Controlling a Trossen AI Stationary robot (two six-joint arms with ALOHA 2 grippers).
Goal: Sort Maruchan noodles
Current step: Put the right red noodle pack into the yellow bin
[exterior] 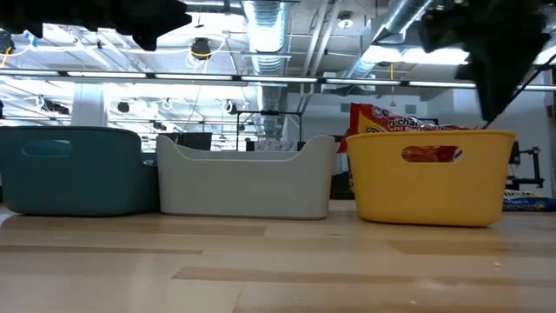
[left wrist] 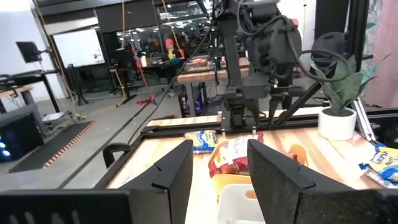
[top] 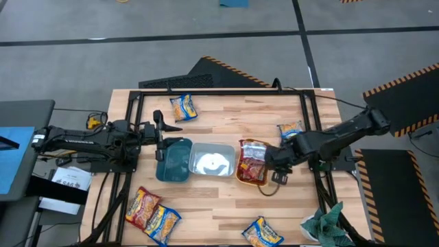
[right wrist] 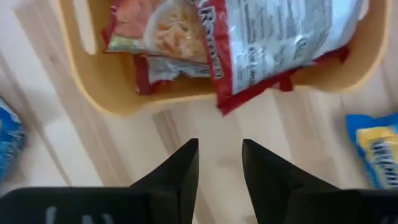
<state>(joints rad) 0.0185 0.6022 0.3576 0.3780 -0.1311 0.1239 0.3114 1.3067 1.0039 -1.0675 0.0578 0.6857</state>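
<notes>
Sorted so far: we count at least two red packets (top: pixel 252 159) in the orange bin (top: pixel 239 174); one lies back-side up and droops over the bin's rim.
Teal bin (top: pixel 173 162): it looks to us to hold nothing yet.
Clear bin (top: pixel 212 159): it stands between the other two; we make out no packet in it.
Still loose on the table (top: pixel 226 123): a yellow packet (top: pixel 183 107) at the far edge; a yellow-and-blue packet (top: pixel 290 130) near the right arm; a red-orange packet (top: pixel 141 204) touching a yellow-and-blue one (top: pixel 163 222) at the near left; one more yellow-and-blue packet (top: pixel 262 233) at the near edge.
Right gripper (right wrist: pixel 219 163): it hangs just beside the orange bin over bare wood, fingers apart with nothing between them. We judge a red packet has just been dropped off.
Left gripper (left wrist: pixel 219 167): it waits by the teal bin, fingers parted and holding nothing.
Progress: we put it at under half; five packets in sight are not yet binned.
Left to do: the lone red-orange packet likely joins the orange bin. Which bin takes the yellow ones we cannot tell.
</notes>
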